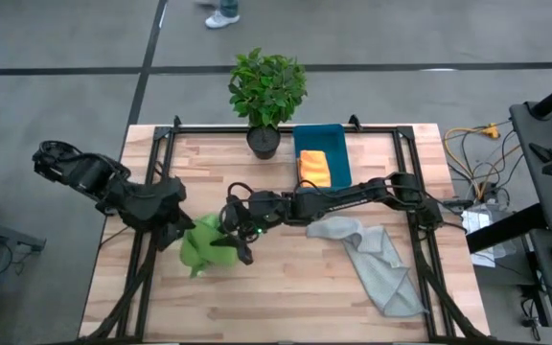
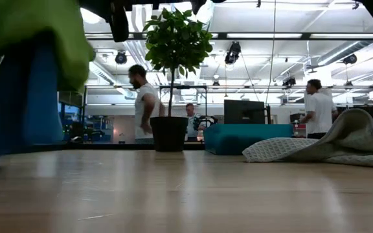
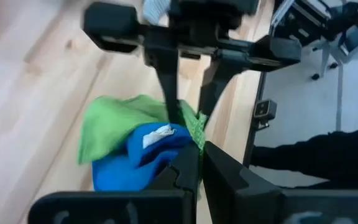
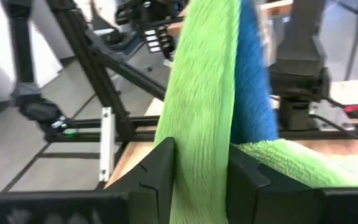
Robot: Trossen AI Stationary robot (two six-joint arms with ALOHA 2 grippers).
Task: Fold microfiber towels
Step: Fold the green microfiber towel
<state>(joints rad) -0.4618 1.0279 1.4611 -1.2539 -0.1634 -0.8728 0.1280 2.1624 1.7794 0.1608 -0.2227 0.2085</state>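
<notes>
Right gripper (image 4: 201, 168) pinching green towel (image 1: 199, 244) | left gripper (image 3: 194, 168) clamped on its edge, near table's (image 1: 286, 297) left edge | edges to be aligned, held taut.

Your two arms are matte black throughout, built of chunky jointed segments. On the right arm (image 1: 353, 199) you see a long slim forearm link with a small green light glowing near its wrist. The left arm (image 1: 94, 177) looks bulkier, with rounded housings. Each gripper carries flat, angular black fingers (image 4: 160, 168) on a black crossbar.
</notes>
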